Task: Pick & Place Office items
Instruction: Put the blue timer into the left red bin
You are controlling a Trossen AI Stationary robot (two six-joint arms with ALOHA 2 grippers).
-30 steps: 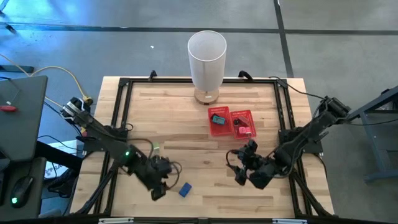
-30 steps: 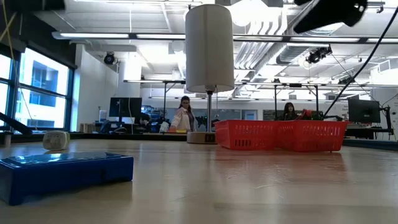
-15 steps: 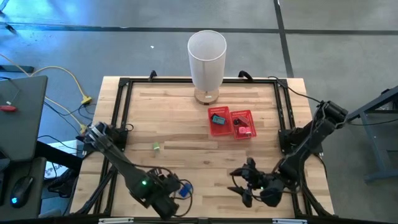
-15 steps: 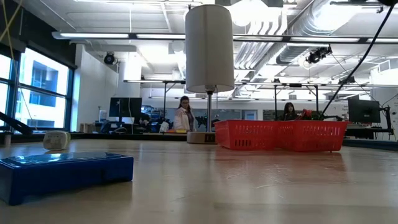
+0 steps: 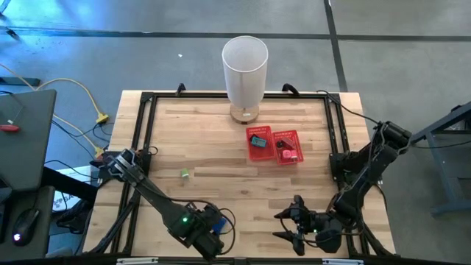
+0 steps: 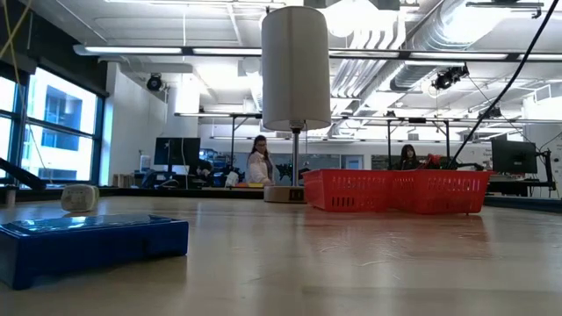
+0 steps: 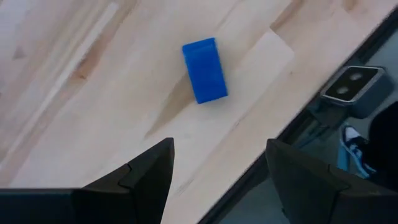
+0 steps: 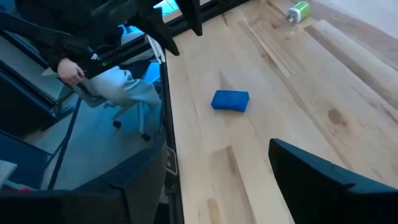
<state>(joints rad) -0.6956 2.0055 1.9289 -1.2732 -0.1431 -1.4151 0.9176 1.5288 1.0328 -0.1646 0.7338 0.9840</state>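
A blue block (image 7: 205, 70) lies flat on the wood near the table's near edge, and shows too in the right wrist view (image 8: 230, 101) and the low view (image 6: 88, 246). My left gripper (image 7: 217, 180) hangs open above it, a little back from it, and in the high view (image 5: 206, 232) mostly covers it. My right gripper (image 5: 283, 225) is open to the block's right, pointing toward it (image 8: 217, 186). A small green piece (image 5: 184, 174) lies farther left. The red tray (image 5: 274, 145) holds a teal piece and a pink piece.
The tall white cylinder (image 5: 244, 70) stands at the far edge behind the tray. A black frame (image 5: 143, 132) runs round the tabletop. The low camera (image 7: 354, 90) sits at the near edge close to the block. Bare wood lies between the tray and the grippers.
Both arms have swung toward the table's near edge. My left gripper moved from left of the blue block to above it at the near edge. My right gripper went down toward the near edge, still pointing left. The block has stayed put.
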